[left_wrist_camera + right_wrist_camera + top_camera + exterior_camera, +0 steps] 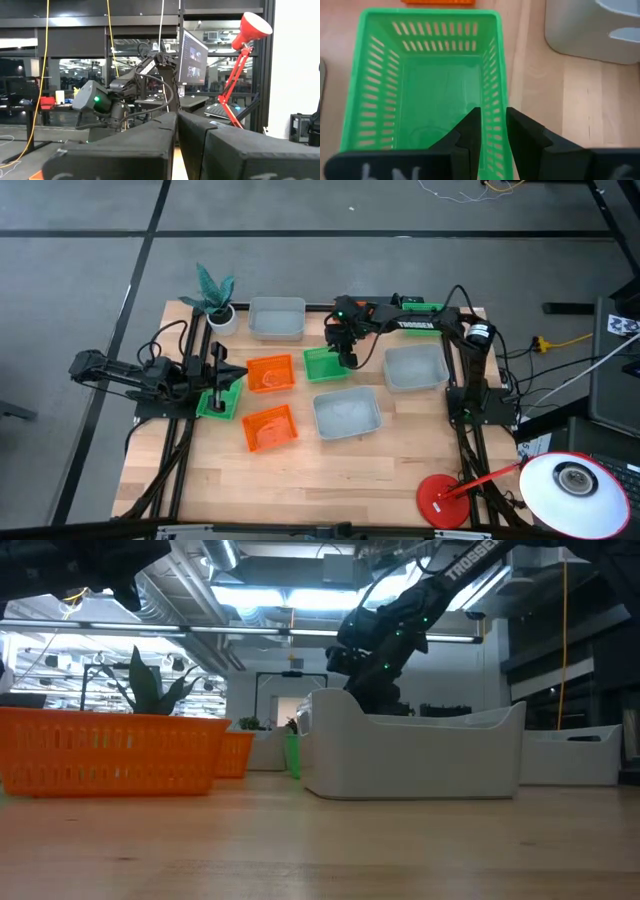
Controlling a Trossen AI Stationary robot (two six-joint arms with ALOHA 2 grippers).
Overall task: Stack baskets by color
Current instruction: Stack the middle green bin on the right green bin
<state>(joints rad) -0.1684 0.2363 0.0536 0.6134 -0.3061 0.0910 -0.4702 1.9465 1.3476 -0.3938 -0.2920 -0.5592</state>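
A green basket [322, 364] sits mid-table, right of an orange basket [270, 373]. My right gripper [346, 358] reaches over its right side and is part open around it. A second orange basket [270, 428] lies nearer the front. Three pale grey baskets stand on the table: far [277, 318], right [415, 367] and near centre [347, 413]. Another green basket [219, 402] lies at the left, below my left gripper [216, 380], which is shut [176, 135] and points slightly upward. A further green piece [420, 304] shows behind the right arm. My right gripper has one finger [468, 135] inside the green basket and one outside, with the slotted long side wall [494, 107] between them. The fingers come slanting down from above and lie along that wall. Whether the basket's bottom rests on the table I cannot tell.
A white pot with a teal plant [220, 315] stands at the far left corner. A red desk lamp [445, 500] stands at the near right. Bare wood lies along the near edge [300, 500].
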